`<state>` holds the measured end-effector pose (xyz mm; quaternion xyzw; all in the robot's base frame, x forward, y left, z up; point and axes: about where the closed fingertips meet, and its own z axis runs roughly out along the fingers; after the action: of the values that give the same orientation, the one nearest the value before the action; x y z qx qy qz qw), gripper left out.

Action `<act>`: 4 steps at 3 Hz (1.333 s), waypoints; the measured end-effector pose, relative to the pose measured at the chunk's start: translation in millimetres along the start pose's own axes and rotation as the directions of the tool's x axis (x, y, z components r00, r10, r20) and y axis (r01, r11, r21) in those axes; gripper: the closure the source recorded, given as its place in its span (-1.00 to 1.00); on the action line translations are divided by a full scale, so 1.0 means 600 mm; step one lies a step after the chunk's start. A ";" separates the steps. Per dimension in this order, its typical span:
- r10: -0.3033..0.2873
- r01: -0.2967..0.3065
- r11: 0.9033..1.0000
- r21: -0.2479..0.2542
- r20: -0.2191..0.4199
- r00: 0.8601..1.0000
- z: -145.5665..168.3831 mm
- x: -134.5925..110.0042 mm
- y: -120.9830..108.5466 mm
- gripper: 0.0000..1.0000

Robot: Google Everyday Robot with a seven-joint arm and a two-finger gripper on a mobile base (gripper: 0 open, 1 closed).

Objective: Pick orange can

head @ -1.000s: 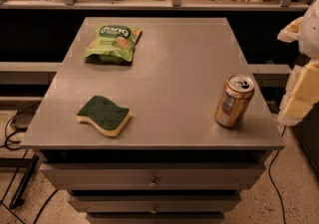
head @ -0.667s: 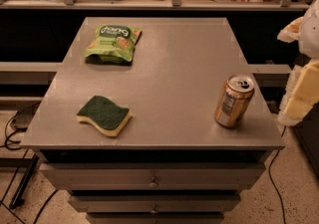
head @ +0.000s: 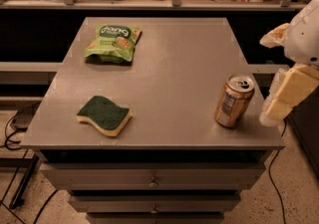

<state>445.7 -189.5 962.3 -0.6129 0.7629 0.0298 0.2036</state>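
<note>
Grey tabletop (head: 174,68) fills most of my view, with drawers (head: 152,178) stacked under its front edge and a cluttered shelf (head: 149,4) running behind it. At the far right edge of the view I see the gripper (head: 280,104), a cream-coloured piece hanging below a white arm section, off the table's right side and level with its near corner. From here I cannot tell whether it is open or closed.

A green snack bag (head: 113,44) lies flat at the far left of the table. A green-topped sponge (head: 104,115) with a yellow underside lies near the front left edge. The orange can (head: 234,101) stands upright near the front right corner, just beside the gripper but apart from it. Nothing stands between the two. Bag and sponge are well apart from the can.
</note>
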 end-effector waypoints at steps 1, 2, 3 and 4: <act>0.002 0.002 0.999 -0.044 0.088 0.996 0.041 -0.021 -0.003 -1.00; 0.025 -0.012 0.996 -0.091 0.143 0.989 0.084 -0.026 -0.007 -1.00; 0.070 -0.051 0.992 -0.113 0.171 0.983 0.110 -0.011 -0.010 -0.47; 0.085 -0.066 0.992 -0.106 0.186 0.979 0.108 -0.005 -0.014 0.00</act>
<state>472.1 -169.9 905.4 -0.5873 0.7601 0.1338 0.2436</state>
